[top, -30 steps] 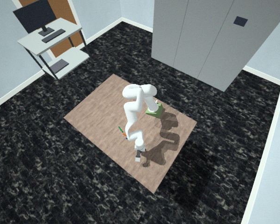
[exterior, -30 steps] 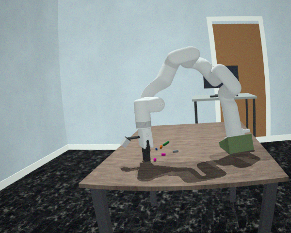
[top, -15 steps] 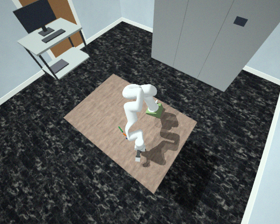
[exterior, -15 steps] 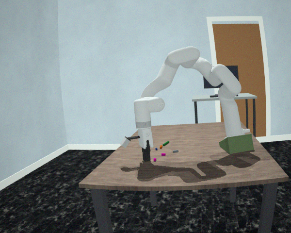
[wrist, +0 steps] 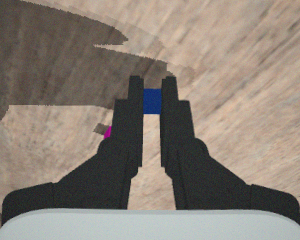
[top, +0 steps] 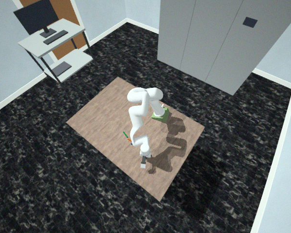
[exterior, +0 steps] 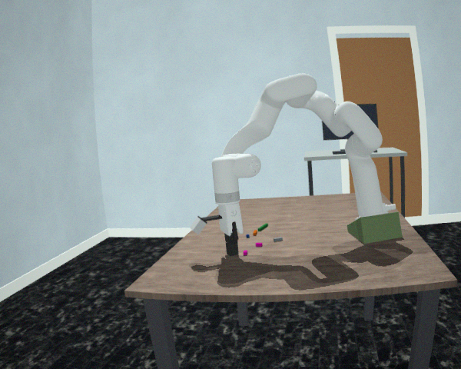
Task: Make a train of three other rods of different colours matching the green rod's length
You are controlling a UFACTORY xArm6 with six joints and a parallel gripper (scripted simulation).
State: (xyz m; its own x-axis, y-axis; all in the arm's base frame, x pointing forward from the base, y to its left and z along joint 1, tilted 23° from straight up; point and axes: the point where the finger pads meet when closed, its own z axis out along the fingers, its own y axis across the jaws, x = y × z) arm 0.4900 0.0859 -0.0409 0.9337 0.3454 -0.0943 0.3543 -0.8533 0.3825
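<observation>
My gripper is down at the table and shut on a small blue rod between its fingertips. In the exterior view the gripper stands upright on the table near the front left. A magenta rod lies just right of it, and it shows partly behind the left finger in the wrist view. Another magenta rod, a second blue rod, an orange rod, the green rod and a grey rod lie farther back.
The arm's green base stands at the table's right side. The table's front edge is near the gripper. The arm casts a dark shadow on the wood.
</observation>
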